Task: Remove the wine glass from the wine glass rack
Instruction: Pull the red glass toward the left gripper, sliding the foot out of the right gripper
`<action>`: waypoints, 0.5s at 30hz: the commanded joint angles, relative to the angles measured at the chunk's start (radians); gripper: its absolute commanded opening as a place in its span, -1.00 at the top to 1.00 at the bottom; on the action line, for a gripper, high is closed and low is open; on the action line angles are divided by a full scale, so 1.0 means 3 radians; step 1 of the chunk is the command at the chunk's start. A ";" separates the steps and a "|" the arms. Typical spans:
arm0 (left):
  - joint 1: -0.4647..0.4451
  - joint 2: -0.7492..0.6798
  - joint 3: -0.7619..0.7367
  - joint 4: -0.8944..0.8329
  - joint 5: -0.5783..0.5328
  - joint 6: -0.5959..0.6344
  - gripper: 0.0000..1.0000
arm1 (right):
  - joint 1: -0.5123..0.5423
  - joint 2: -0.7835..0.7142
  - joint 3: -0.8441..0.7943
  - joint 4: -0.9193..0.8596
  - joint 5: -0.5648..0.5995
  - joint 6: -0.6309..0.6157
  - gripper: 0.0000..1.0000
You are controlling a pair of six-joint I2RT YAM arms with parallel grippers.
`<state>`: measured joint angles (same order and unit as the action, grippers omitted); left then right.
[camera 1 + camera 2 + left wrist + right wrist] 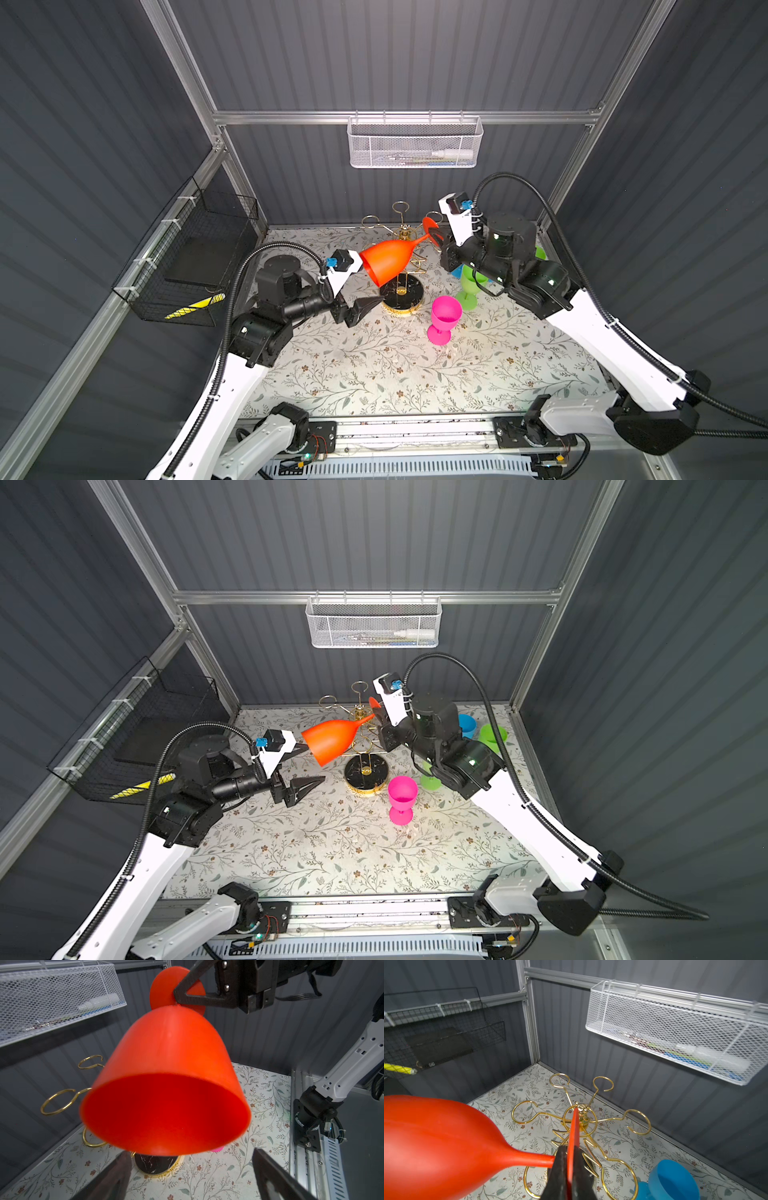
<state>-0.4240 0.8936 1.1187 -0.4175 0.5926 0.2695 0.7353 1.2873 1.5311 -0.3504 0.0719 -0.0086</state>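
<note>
room lies mostly at the front, where the floral table [374, 374] is bare; just past that, a pink glass [444, 318] stands upright near the round base of the wine glass rack [402, 293]; the left gripper [190, 1151] hangs with jaws spread wide and nothing in them, just under the rim of the orange wine glass [388, 259]; that glass lies sideways in the air above the rack, bowl toward the left arm, its flat foot pinched edge-on by the clenched right gripper [569, 1153]; no ring seems to hold the stem, so the lift-off looks done, and what remains is carrying it clear and setting it down; farther back a green glass [471, 286] and a blue cup [672, 1180] crowd the right arm, and the gold rings reach near the back wall, so the open way out is forward
</note>
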 commanded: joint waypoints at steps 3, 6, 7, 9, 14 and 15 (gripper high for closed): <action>-0.0008 -0.0099 -0.0088 0.0377 -0.0213 -0.0017 -0.87 | -0.0150 -0.0157 -0.0180 0.0229 -0.0197 0.0318 1.00; -0.0008 -0.0188 -0.0145 0.0538 -0.0353 -0.0095 -0.81 | -0.0228 -0.0237 -0.0282 0.0267 -0.0295 0.0384 1.00; -0.0008 -0.0222 -0.0166 0.0602 -0.0396 -0.0124 -0.77 | -0.0241 -0.0261 -0.0313 0.0277 -0.0324 0.0392 1.00; -0.0008 -0.0281 -0.0200 0.0743 -0.0478 -0.0217 -0.65 | -0.0273 -0.0317 -0.0383 0.0310 -0.0384 0.0411 1.00; -0.0008 -0.0254 -0.0078 0.0815 -0.0430 -0.0418 -0.40 | -0.0299 -0.0427 -0.0516 0.0370 -0.0523 0.0406 1.00; -0.0007 -0.0236 -0.0054 0.0823 -0.0390 -0.0447 -0.39 | -0.0300 -0.0439 -0.0523 0.0370 -0.0554 0.0402 1.00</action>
<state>-0.4240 0.8139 1.0702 -0.2119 0.4683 0.1879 0.6476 1.1778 1.3815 -0.2867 -0.0444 0.0978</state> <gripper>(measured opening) 0.698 0.062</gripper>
